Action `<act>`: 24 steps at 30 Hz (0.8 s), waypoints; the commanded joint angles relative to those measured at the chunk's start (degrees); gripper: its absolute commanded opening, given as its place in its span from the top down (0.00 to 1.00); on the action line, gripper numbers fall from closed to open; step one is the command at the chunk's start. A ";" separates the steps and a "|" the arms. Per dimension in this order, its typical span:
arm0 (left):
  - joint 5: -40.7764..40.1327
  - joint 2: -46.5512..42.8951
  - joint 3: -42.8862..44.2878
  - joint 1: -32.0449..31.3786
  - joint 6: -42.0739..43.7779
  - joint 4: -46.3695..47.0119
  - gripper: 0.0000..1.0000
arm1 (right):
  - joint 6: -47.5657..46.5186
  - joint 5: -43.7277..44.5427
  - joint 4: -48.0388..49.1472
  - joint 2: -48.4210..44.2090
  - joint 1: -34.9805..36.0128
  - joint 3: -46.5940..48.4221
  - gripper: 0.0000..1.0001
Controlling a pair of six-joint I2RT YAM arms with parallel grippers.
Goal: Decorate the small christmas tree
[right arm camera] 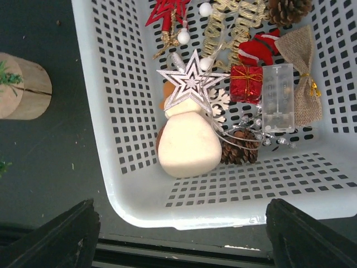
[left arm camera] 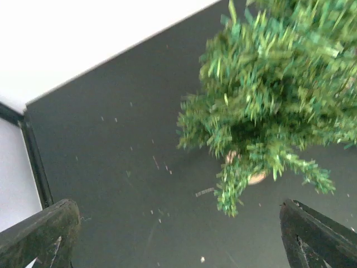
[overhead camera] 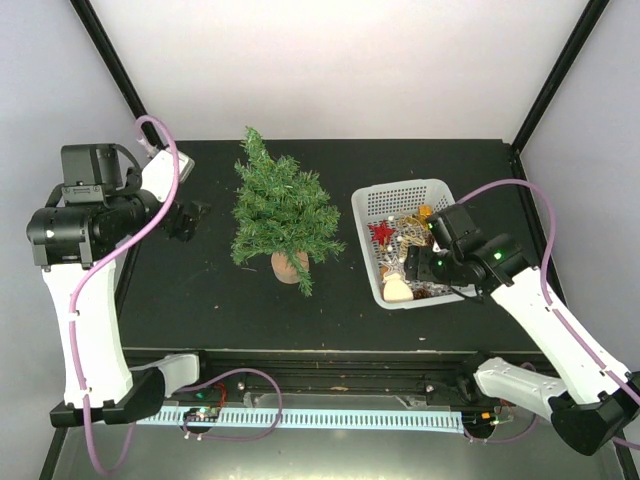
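My right gripper [right arm camera: 181, 237] hangs spread and empty over the near end of the white perforated plastic basket [overhead camera: 372, 200]; the bushy green small christmas tree [overhead camera: 282, 215] stands upright leftward, mid-table; my left gripper [left arm camera: 178, 234], spread too, is nearer it.

Bright even light, soft shadows; small christmas tree [left arm camera: 268, 95] blurred, left wrist view.

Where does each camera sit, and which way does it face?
Top: above, behind, looking down on tree and basket; left arm and right arm show.
Left wrist: on the left arm, facing the tree; its fingers show.
Right wrist: on the right arm, looking into the basket; its fingers show.
Shared: top and left wrist see the tree.
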 commanded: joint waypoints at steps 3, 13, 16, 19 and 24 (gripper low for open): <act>-2.47 -3.37 -7.03 1.92 -0.55 -5.61 0.02 | -0.90 1.57 2.69 1.87 -1.48 1.58 0.19; 3.44 -2.50 -16.01 3.73 -1.96 7.73 0.02 | -1.01 -5.14 11.27 12.93 -15.53 -3.27 0.18; 6.00 -1.35 -17.46 6.79 -3.01 12.12 0.02 | -1.01 -3.26 11.20 18.51 -16.99 -2.69 0.19; 8.51 0.08 -17.23 9.99 -3.68 15.07 0.02 | 1.16 -3.97 11.94 19.47 -17.73 -5.46 0.19; 13.04 3.07 -15.55 14.43 -4.04 18.38 0.02 | 4.34 -2.53 11.97 13.35 -18.05 -13.28 0.19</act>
